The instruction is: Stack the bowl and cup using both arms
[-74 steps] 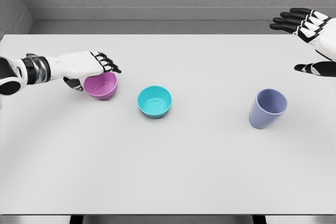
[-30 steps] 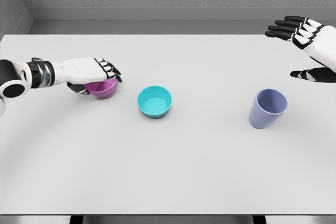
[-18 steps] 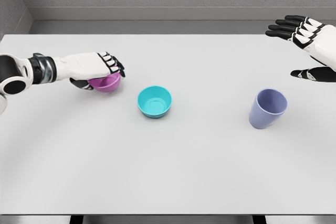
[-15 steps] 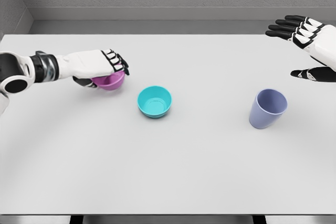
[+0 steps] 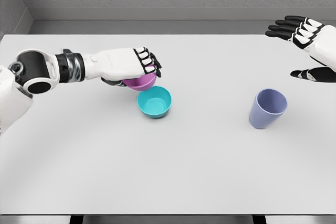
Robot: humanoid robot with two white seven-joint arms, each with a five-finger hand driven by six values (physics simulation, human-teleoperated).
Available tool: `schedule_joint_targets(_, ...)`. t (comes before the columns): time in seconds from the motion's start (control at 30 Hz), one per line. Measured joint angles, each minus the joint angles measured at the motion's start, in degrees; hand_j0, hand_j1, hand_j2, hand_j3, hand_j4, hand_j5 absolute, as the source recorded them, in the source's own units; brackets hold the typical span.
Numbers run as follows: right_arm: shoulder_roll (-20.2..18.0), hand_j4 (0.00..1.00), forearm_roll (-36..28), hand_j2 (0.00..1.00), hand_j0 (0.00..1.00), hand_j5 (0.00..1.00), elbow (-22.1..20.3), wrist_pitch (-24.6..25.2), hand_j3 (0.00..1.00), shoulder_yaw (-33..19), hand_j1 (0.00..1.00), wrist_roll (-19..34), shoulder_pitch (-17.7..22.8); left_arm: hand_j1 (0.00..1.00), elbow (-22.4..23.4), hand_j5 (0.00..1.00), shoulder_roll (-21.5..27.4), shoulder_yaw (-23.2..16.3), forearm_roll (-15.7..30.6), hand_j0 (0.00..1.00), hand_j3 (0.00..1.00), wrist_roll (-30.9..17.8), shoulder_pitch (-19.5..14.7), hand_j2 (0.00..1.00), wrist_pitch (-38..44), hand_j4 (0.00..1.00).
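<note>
My left hand [image 5: 137, 72] is shut on the pink bowl [image 5: 140, 82], holding it in the air just up and left of the teal bowl [image 5: 155, 101], which sits on the white table [image 5: 168, 161]. The pink bowl's lower edge overlaps the teal bowl's far-left rim in the picture. A lavender cup [image 5: 268, 108] stands upright to the right. My right hand [image 5: 304, 45] hovers open at the far right, above and behind the cup, fingers spread.
The table's back edge meets a grey wall strip [image 5: 157, 24]. Nothing else stands on the table.
My left hand closed on the pink bowl, lifted it off the table and carried it right, up to the teal bowl. The right hand has barely moved.
</note>
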Motion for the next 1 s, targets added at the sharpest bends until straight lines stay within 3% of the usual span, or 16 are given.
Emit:
schedule_joint_targets(0.47,0.0,1.0,0.04,1.0,1.0,1.0,0.0,-0.06,1.0,0.18,1.0,0.01,0.44,0.48,-0.86,0.48,-1.29,-6.04,-0.22,0.48,0.48,-0.1,-0.18,0.48,0.02,0.48)
schedule_joint_targets(0.53,0.0,1.0,0.05,1.0,1.0,1.0,0.0,-0.05,1.0,0.42,1.0,0.01,0.35,0.64,-0.83,0.64,-1.29,-6.28,-0.19,0.64,0.64,-0.12,-0.18,0.64,0.02,0.64)
schedule_joint_targets(0.6,0.0,1.0,0.05,1.0,1.0,1.0,0.0,-0.02,1.0,0.58,1.0,0.0,0.35,0.89,-0.81,0.89,-1.25,-6.39,-0.19,0.89,0.89,-0.11,-0.26,0.89,0.02,0.89)
schedule_joint_targets(0.73,-0.05,1.0,0.06,1.0,1.0,1.0,0.0,0.02,1.0,0.73,1.0,0.04,0.53,0.99,-0.79,0.99,-1.24,-6.51,-0.2,0.99,0.99,-0.08,-0.26,0.99,0.02,0.99)
schedule_joint_targets(1.0,-0.43,1.0,0.04,1.0,1.0,1.0,0.02,0.11,1.0,0.59,1.0,0.18,0.62,1.0,-0.79,1.0,-1.13,-6.56,-0.16,1.0,1.0,0.04,-0.62,1.0,0.02,1.0)
